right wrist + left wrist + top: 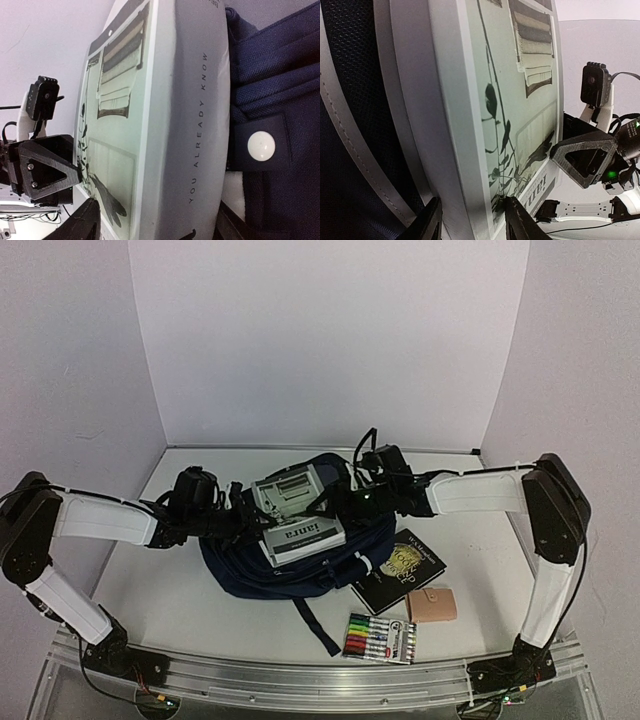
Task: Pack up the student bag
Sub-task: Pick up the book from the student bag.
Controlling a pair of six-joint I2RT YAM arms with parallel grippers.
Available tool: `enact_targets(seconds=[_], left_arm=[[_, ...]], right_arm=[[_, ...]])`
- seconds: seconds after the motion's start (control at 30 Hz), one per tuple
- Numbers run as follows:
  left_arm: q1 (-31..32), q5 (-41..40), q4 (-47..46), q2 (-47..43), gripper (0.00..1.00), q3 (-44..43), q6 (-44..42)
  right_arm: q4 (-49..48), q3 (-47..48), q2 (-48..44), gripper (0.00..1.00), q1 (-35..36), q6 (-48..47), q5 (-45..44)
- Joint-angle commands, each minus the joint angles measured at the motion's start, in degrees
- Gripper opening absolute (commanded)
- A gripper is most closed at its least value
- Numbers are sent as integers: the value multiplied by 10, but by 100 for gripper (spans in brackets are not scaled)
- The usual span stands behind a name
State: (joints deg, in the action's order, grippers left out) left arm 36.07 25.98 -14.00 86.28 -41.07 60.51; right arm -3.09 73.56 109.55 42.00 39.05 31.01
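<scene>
The student bag (pixel 250 565), navy with pale stripes, lies in the middle of the table. A thick grey-white book (pixel 295 505) sits tilted on top of it. My left gripper (pixel 243 518) is at the book's left edge. In the left wrist view that gripper (pixel 474 220) is shut on the book (pixel 520 100), one finger on each cover, beside the bag's fabric (pixel 345 175). My right gripper (pixel 345 498) is at the book's right side. In the right wrist view it (pixel 157 222) stands open astride the lettered spine (pixel 200 125), with the bag (pixel 280 75) just beyond.
A black book with gold print (pixel 400 570), a tan pouch (pixel 432 606) and a pack of coloured markers (pixel 380 638) lie to the bag's front right. A dark strap (pixel 318 625) trails toward the front edge. White walls close in the back and sides.
</scene>
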Motion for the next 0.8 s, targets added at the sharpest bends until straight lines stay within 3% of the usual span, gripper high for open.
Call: enact_targets(seconds=[0.0,0.2,0.23,0.37,0.43,0.53,0.77], left_arm=[[2,5,-24,-9,42,6,5],[3,-1,6,-35,46,1,-19],[2,-12,25,-49,50,0,-30],[1,-91,138,-133,88,-11,-84],[0,-126,198,-186,98,-21,-125],[-8,-147,260,-240,100,-39,-179],[-22,-80,352,-259,100,-105,-307]], right_arm=[[-88,-10,-41,62,7,47,73],[-95,-19,-69,47,7,42,54],[-94,-20,-77,46,7,38,49],[-68,-14,-112,45,8,13,23],[-32,-2,-125,44,7,-20,20],[31,20,-142,40,7,-62,23],[106,42,-178,35,7,-108,77]])
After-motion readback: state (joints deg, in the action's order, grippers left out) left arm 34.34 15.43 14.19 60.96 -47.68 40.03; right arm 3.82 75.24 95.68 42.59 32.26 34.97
